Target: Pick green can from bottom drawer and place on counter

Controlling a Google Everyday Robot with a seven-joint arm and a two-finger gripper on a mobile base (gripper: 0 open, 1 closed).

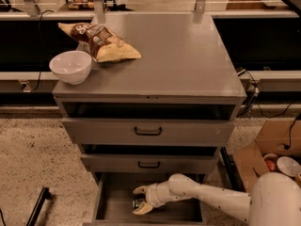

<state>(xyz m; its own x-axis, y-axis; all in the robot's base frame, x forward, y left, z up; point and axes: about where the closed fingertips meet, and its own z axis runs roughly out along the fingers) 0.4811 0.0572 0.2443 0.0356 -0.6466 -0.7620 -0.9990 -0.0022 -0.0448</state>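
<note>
The green can (137, 203) lies on its side on the grey floor of the pulled-out bottom drawer (176, 212), near the front left. My gripper (140, 200) reaches into the drawer from the right on a white arm (202, 197). It is open, with one pale finger above the can and one below, so the can sits between them. I cannot tell whether either finger touches it. The counter (178, 55) is the flat grey cabinet top above.
A white bowl (70, 66) and a chip bag (101, 41) sit on the counter's left side. Two upper drawers with black handles (148, 131) (149, 164) stand slightly ajar above the arm. An open cardboard box (263, 154) is on the floor at right, a black bar (37, 206) at lower left.
</note>
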